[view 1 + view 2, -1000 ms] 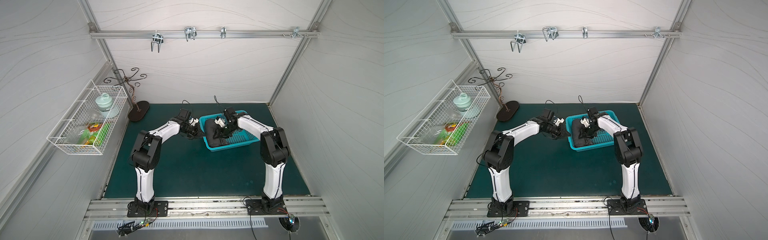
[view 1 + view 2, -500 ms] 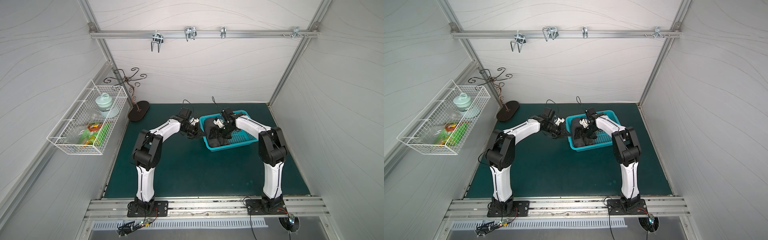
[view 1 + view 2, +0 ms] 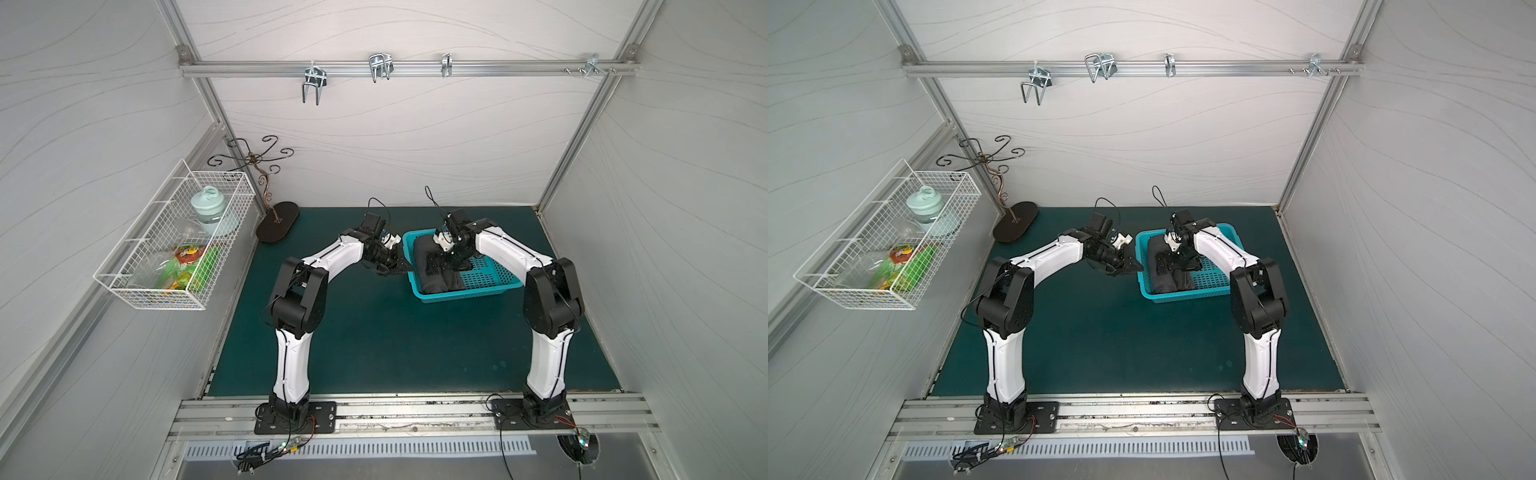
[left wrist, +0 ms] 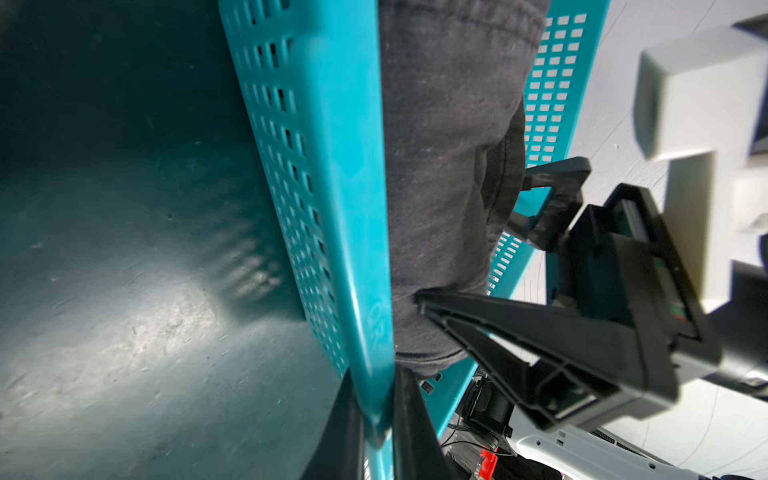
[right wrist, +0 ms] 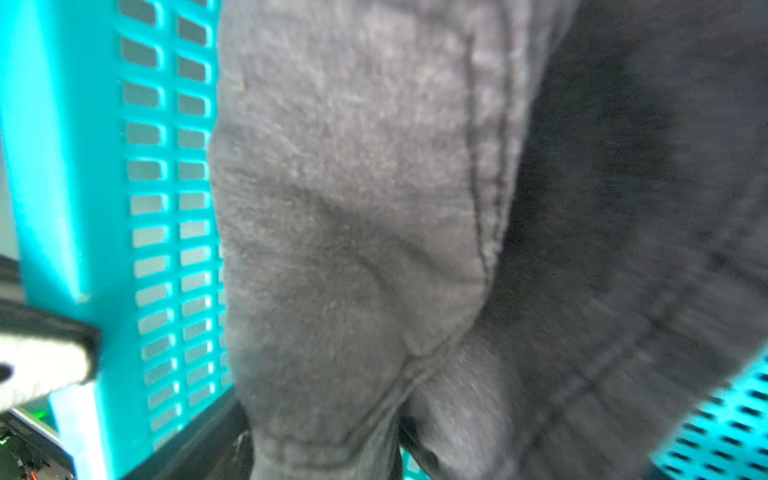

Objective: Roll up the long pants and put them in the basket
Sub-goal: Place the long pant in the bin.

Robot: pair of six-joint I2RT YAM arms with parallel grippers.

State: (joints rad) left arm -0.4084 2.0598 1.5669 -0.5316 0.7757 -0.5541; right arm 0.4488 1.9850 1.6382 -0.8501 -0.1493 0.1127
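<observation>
Item: pants (image 3: 428, 276), rolled, lying in basket (image 3: 465, 296) on worktop (image 3: 374, 332).
Left hand (image 4: 375, 376): clenched on basket rim; you likely steady it there.
Right hand (image 3: 451, 262): released, spread over the roll, so stowing looks done.

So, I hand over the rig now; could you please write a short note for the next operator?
Left end effector: shut on the rim of the teal perforated plastic basket.
Right end effector: open, low over the dark charcoal-grey fabric long pants.
Pants: a rolled bundle inside the basket, on the side nearer the left end effector.
Done: rolling looks finished.
Left: probably raise the right end effector clear and let go of the basket.
</observation>
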